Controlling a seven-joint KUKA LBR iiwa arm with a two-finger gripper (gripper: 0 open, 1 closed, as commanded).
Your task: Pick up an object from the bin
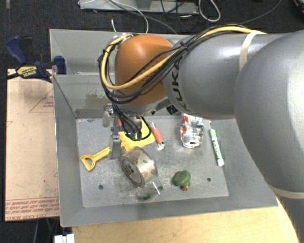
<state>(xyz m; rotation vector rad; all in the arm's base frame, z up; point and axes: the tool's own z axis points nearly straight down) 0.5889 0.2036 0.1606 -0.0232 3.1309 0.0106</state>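
thing: yellow plastic toy shovel (97, 158) | risk: thin, flat shovel may slip or pivot on closing; clear jar with a grey lid just beside its blade could get caught | place: blade under tool (119, 137), handle running out view-left of it, on grey metal bin (66, 120) floor | tool: opening cannot be told

The gripper (116, 146) hangs below the orange wrist cover (139, 67), low over the yellow plastic toy shovel (93, 159) at the left middle of the grey metal bin (66, 135). A clear jar with a grey lid lies just beside the shovel. To the right lie a red-and-white marker (157, 136), a crumpled white-and-red packet (191, 131) and a green-and-white marker (216, 147). A small green lump (182, 178) lies near the front.
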